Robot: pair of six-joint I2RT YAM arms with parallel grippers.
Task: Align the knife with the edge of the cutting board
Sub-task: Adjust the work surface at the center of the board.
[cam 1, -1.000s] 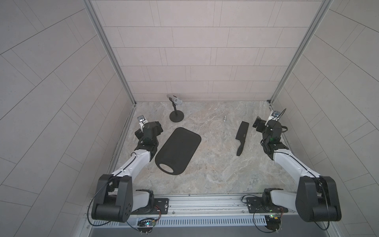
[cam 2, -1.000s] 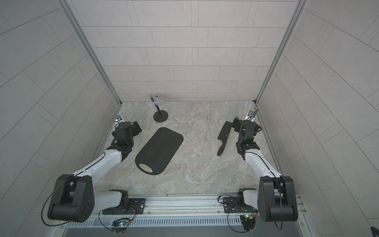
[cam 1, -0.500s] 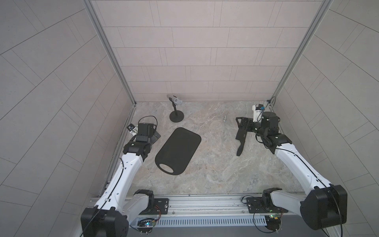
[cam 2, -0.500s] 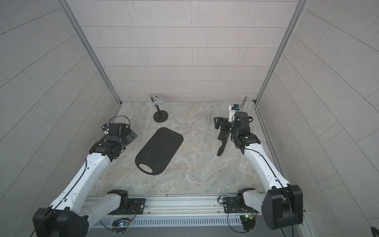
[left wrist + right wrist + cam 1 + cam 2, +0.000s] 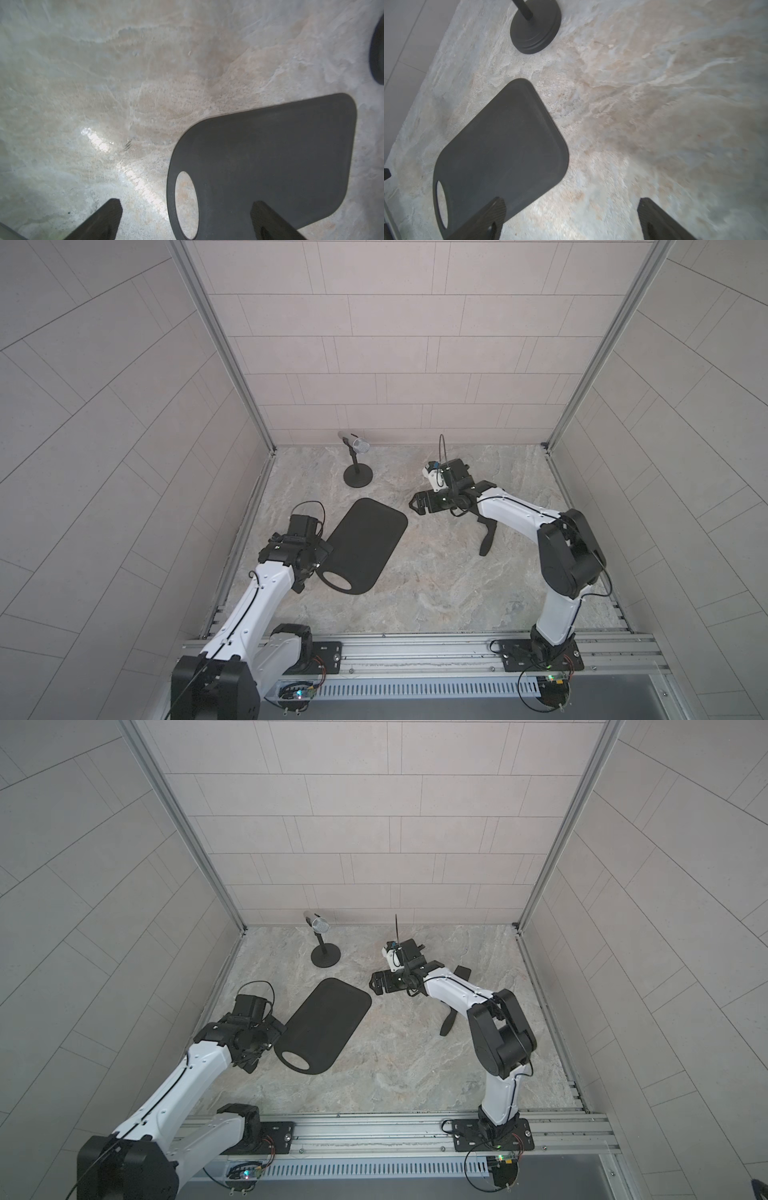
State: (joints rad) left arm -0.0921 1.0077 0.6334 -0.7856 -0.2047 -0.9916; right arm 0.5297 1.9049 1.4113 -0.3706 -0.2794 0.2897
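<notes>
- While hanging over the bench (image 5: 436,593) between the cutting board (image 5: 361,545) and the knife (image 5: 485,540), spreading the right jaws wide and gripping nothing.
- Showing the knife lying flat on the right side, well apart from the cutting board, blade mostly hiding under the right arm (image 5: 511,510), handle end showing.
- Showing the cutting board resting slantwise on the left, holed end nearest the left arm (image 5: 266,585).
- Holding the left jaws apart at that holed end, one finger (image 5: 268,222) over the cutting board, the other over the bench, clasping nothing.
- Sharing the bench with a microphone stand (image 5: 357,479) behind the cutting board.
</notes>
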